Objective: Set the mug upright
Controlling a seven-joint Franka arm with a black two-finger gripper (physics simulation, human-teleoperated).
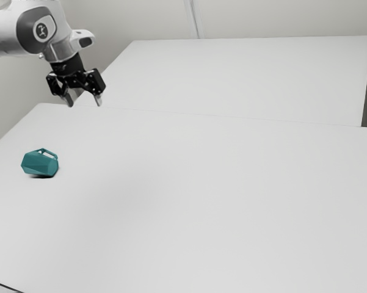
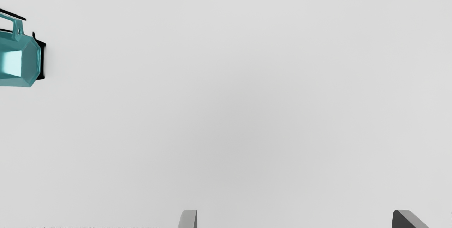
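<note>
The teal faceted mug (image 1: 39,164) lies on its side on the white table (image 1: 189,201), at the left of the exterior view, handle uppermost. The gripper (image 1: 84,102) hangs above the table in that view's upper left, well apart from the mug, its fingers (image 2: 188,219) spread wide with nothing between them.

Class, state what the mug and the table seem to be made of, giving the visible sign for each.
Mug: perhaps glazed ceramic or hard plastic, glossy; a bright sheen on one flat facet in the wrist view.
Table: possibly laminate or painted board, matte; its plain white face shows soft shading and no visible grain.
</note>
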